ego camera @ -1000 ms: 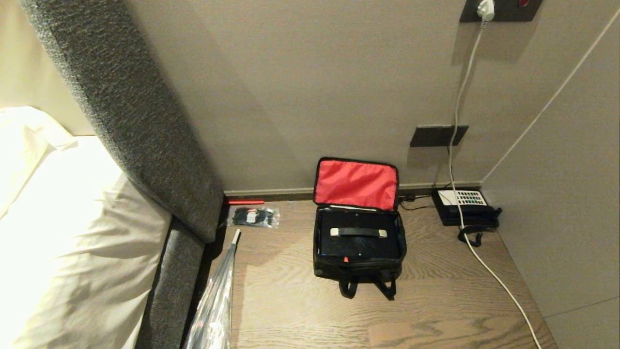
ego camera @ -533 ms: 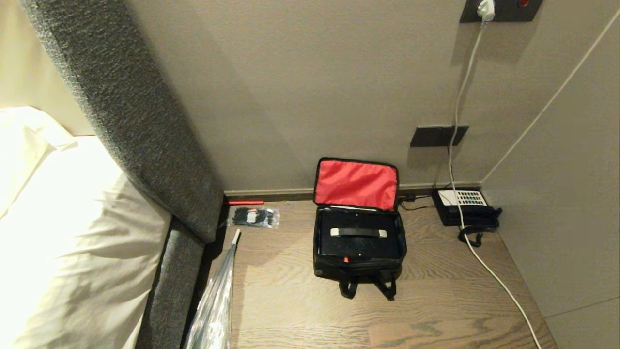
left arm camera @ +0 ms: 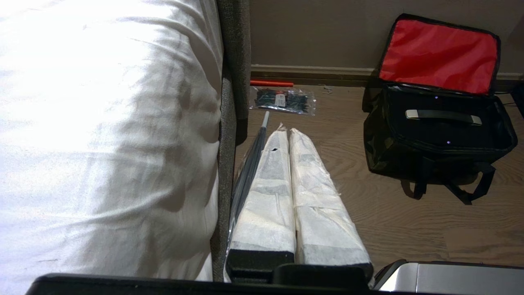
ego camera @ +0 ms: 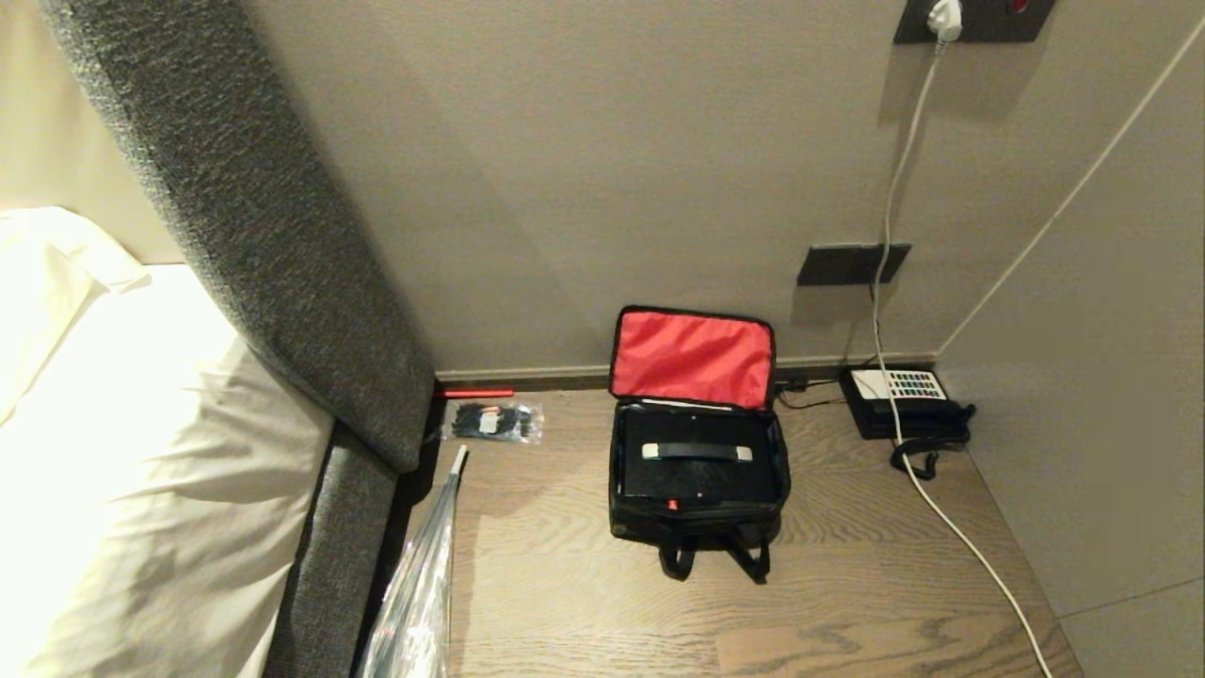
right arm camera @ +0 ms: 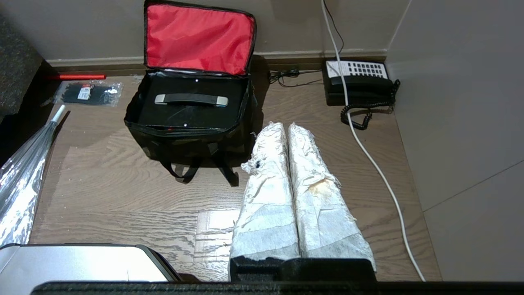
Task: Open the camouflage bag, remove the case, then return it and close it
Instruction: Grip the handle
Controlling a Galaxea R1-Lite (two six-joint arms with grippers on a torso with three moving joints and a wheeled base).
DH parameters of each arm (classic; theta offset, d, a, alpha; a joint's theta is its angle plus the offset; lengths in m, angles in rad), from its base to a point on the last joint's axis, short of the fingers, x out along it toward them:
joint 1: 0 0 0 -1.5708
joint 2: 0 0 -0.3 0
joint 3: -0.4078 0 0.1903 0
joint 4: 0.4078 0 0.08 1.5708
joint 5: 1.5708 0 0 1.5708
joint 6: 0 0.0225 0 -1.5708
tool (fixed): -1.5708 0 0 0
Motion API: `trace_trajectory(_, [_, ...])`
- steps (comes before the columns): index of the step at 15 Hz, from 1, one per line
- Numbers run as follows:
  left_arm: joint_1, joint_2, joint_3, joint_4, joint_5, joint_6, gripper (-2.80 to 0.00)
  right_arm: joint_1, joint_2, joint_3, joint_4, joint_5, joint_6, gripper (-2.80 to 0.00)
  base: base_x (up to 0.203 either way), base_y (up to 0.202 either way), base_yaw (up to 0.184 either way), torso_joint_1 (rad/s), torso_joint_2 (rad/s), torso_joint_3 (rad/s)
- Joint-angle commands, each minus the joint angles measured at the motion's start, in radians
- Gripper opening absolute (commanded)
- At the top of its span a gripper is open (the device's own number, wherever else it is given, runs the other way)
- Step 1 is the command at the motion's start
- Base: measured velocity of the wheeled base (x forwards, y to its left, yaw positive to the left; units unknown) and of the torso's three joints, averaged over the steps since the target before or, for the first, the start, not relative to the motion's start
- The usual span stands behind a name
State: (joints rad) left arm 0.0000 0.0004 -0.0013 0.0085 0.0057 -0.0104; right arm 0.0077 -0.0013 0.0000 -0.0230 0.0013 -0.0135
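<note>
The camouflage bag (ego camera: 697, 513) stands on the wooden floor by the wall, its red-lined lid (ego camera: 692, 358) propped open against the wall. Inside lies the black case (ego camera: 697, 468), flat, with a silver-ended handle on top and a small red spot at its near edge. The bag (left arm camera: 393, 143) and the case (left arm camera: 440, 131) also show in the left wrist view, and the bag (right arm camera: 163, 141) with the case (right arm camera: 192, 110) in the right wrist view. My left gripper (left arm camera: 284, 133) is shut and empty, near the bed, well short of the bag. My right gripper (right arm camera: 286, 127) is shut and empty, also well short of the bag. Neither arm shows in the head view.
A bed (ego camera: 113, 452) with a grey upholstered frame (ego camera: 273, 245) fills the left. A clear plastic-wrapped rod (ego camera: 424, 584) and a packet of black ties (ego camera: 491, 421) lie by it. A black telephone (ego camera: 899, 400) and a white cable (ego camera: 941, 513) sit in the right corner.
</note>
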Motion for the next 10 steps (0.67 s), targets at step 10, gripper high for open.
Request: trace_trajectory(10, [0.0,-0.002,0.0,-0.001,0.0,0.0,-2.8,0.0,-0.031,-0.097,0.059,-0.001,-0.004,-2.8,0.0,0.0,0.0,0.0,0.0,0.0])
